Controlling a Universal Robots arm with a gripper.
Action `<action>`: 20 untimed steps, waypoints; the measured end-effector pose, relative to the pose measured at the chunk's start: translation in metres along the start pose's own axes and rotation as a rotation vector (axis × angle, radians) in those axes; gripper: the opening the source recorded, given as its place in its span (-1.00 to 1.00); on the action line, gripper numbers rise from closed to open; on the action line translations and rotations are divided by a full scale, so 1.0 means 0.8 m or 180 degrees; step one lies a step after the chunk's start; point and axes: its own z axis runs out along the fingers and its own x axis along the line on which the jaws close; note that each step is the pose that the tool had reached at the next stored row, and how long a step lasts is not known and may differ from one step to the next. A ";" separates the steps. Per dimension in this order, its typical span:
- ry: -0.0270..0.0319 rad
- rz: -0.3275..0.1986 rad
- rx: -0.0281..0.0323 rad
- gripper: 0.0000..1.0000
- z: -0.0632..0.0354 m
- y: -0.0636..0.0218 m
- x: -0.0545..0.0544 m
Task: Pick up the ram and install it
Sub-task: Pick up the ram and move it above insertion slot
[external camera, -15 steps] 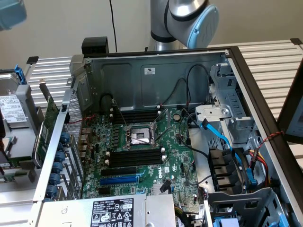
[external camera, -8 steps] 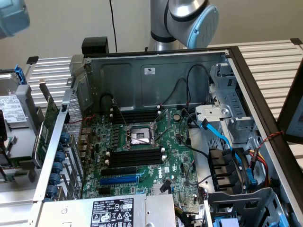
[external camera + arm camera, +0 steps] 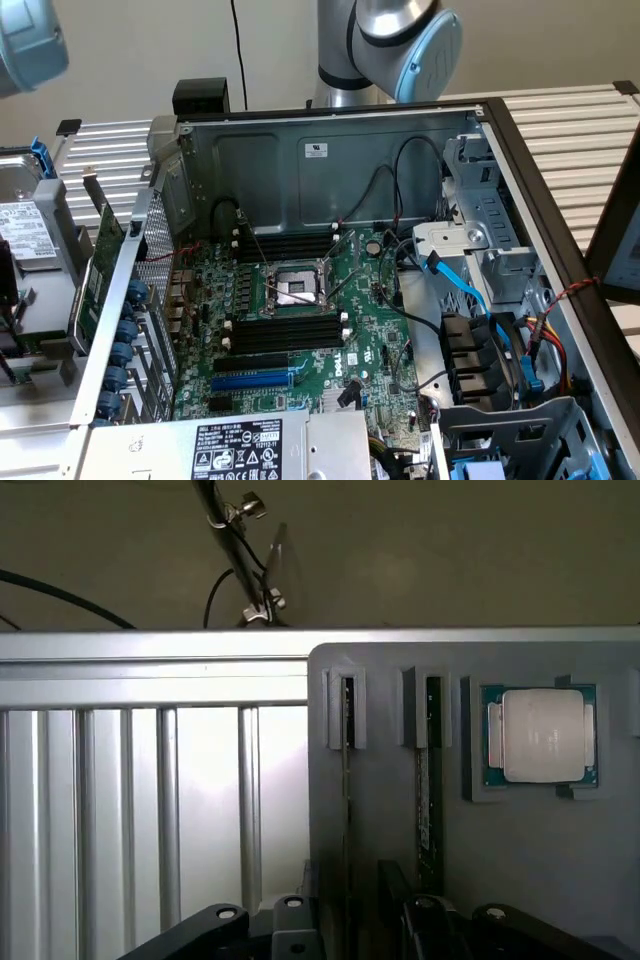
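Ribbed aluminium tabletop (image 3: 120, 810) runs under everything, with a plain beige wall (image 3: 450, 550) and a few dark cables behind it. In the wrist view a grey holder (image 3: 520, 870) lies on this tabletop. The ram (image 3: 347, 750) stands on its long edge in one of the holder's narrow grooves, its end tucked into a small raised bracket. A second stick (image 3: 428, 800) stands the same way in the neighbouring groove, and a square processor chip (image 3: 542, 735) lies flat in a recess just beyond that. The pincer (image 3: 355, 935) hangs over the near end of the holder with its black arms spread well apart and nothing between them gripped. The ram runs toward the gap between the arms, but I cannot tell whether anything touches it. In the exterior view an open computer case (image 3: 330, 150) lies on the tabletop with its motherboard (image 3: 370, 350) facing up. A processor socket (image 3: 295, 285) sits near the board's middle, and long black memory slots (image 3: 285, 332) lie just in front of it, with a blue slot (image 3: 250, 383) nearer the camera. Blue cables (image 3: 470, 290) curl through the drive bay on the exterior view's right. A green expansion card (image 3: 100, 270) stands on edge outside the case wall on the exterior view's left. The arm (image 3: 400, 40) rises behind the case.
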 end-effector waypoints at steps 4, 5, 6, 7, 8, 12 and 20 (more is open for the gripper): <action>0.0001 0.0006 -0.0011 -0.57 0.004 0.000 0.000; 0.0001 0.0007 -0.0014 -0.69 0.004 0.000 0.000; 0.0001 0.0008 -0.0015 -0.76 0.004 0.000 0.000; 0.0000 0.0010 -0.0016 -0.76 0.003 0.000 0.000; 0.0000 0.0014 -0.0018 -0.76 0.001 0.000 0.000; 0.0000 0.0023 -0.0022 -0.76 -0.019 0.001 -0.001; 0.0000 0.0027 -0.0022 -0.76 -0.064 0.002 -0.002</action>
